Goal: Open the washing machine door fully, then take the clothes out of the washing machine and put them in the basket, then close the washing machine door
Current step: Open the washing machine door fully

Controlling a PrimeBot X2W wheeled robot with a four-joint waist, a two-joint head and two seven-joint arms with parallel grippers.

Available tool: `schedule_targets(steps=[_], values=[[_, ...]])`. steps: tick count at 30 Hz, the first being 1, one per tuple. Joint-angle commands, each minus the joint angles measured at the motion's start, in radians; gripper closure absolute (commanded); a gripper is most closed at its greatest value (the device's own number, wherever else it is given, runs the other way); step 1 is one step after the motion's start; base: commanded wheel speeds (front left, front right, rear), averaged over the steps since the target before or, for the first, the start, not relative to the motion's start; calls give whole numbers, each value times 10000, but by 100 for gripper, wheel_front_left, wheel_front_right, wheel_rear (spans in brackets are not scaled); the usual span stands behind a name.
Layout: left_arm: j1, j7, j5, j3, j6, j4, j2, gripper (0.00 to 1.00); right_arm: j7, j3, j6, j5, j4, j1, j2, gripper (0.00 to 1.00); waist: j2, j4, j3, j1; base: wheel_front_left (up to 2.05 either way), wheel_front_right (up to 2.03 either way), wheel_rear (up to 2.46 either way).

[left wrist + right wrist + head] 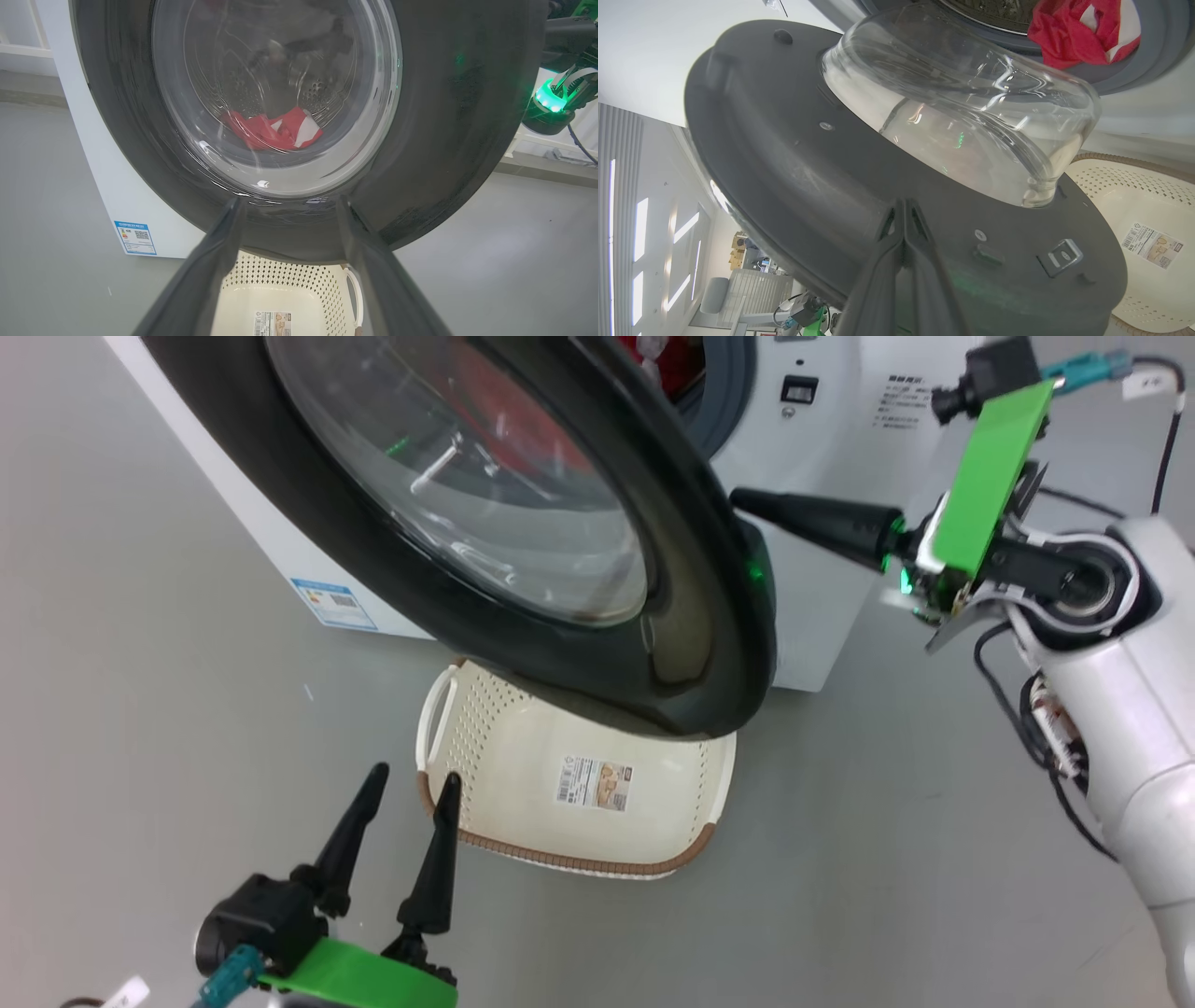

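The washing machine door (709,616), black-rimmed with a clear glass bowl, stands partly swung out from the white washing machine (822,616). My right gripper (739,500) is shut with nothing in it, and its joined tips (903,205) rest against the door's grey inner face (784,154) below the glass bowl (971,102). Red and white clothes (1073,32) lie at the drum's mouth and show through the glass (275,130). The cream basket (485,747) sits on the floor under the door. My left gripper (414,775) is open beside the basket's near left corner, pointing at the door's outer face (467,116).
Grey floor (140,709) spreads left and right of the machine. A blue sticker (336,604) marks the machine's lower side. My right forearm (1120,709) with loose cables stands at the right. The door's latch (1059,256) is on its inner rim.
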Motion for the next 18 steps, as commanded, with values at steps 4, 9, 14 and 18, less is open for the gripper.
schedule_targets(steps=[4,9,14,18], values=[[316,-120,170,441,-58,-252,108,0,-88,105,77,-269,-908,810,249,100,0,15,-363,0,0,0,0],[472,-120,156,494,-58,-281,107,0,-325,129,77,-452,-1312,1229,387,100,0,83,-476,0,0,0,0],[569,-120,109,476,-58,-282,106,0,-702,78,77,-605,-1780,1621,650,100,0,232,-595,0,0,0,0],[637,-120,84,476,-58,-297,106,0,-727,183,77,-690,-2060,1954,792,100,0,375,-717,0,0,0,0]])
